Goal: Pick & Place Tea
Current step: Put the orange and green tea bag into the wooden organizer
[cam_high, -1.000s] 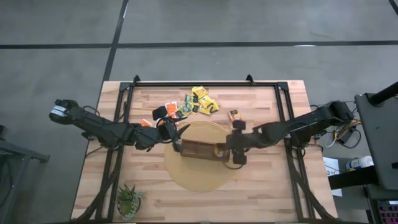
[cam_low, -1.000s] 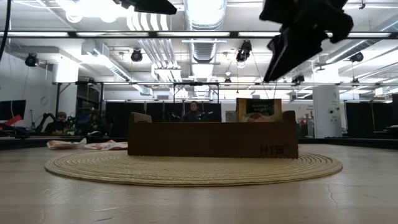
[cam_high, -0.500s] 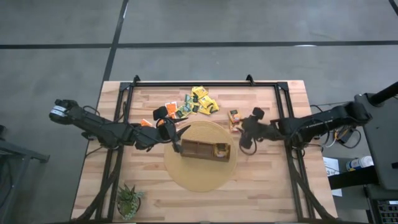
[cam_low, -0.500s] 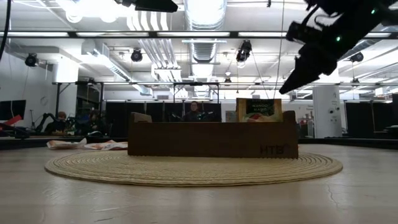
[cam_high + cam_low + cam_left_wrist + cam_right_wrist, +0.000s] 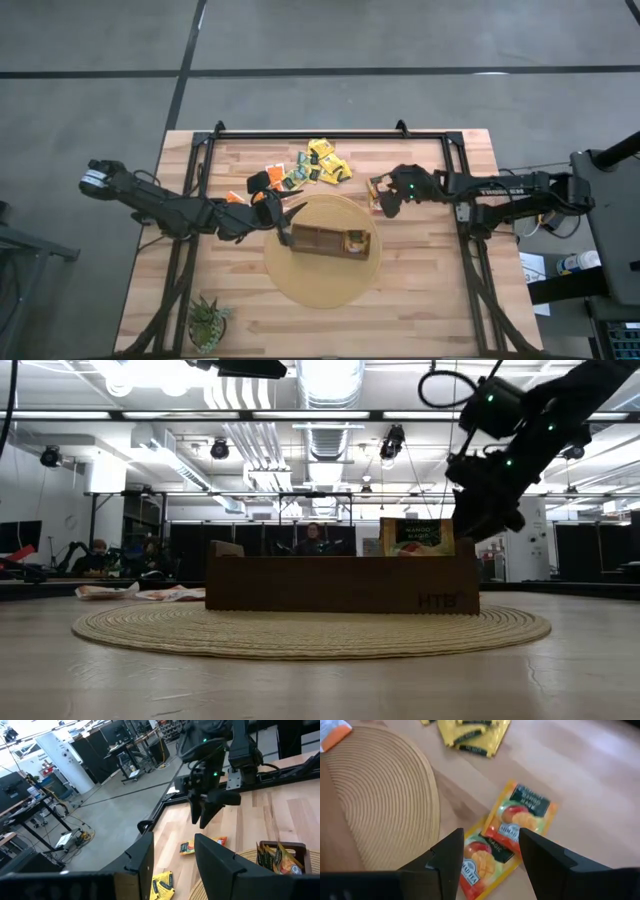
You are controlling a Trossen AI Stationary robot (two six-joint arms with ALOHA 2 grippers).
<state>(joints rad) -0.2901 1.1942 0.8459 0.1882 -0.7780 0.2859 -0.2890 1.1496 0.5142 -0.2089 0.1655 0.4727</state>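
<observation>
The tea sachets lie flat on the wooden table. A yellow and dark pile (image 5: 318,165) sits near the far edge, with orange ones (image 5: 268,177) to its left. Two mango-print sachets (image 5: 522,812) overlap beside the mat. My right gripper (image 5: 492,840) hovers open just above this pair (image 5: 377,186), touching nothing. The brown box (image 5: 322,240) rests on the round woven mat, with sachets standing upright in its right end (image 5: 415,537). My left gripper (image 5: 172,845) waits open and empty by the box's left end (image 5: 283,212).
The round woven mat (image 5: 318,288) lies under the box at the table's middle. A small potted plant (image 5: 208,322) stands at the near left corner. Black frame rails (image 5: 455,160) run along the table's far, left and right sides. Bare wood shows near the right edge.
My right gripper has left the box's right end, moving toward the table's far edge and down, until it hangs over the two mango sachets beside the mat. The left arm, the box and the sachets have stayed put.
</observation>
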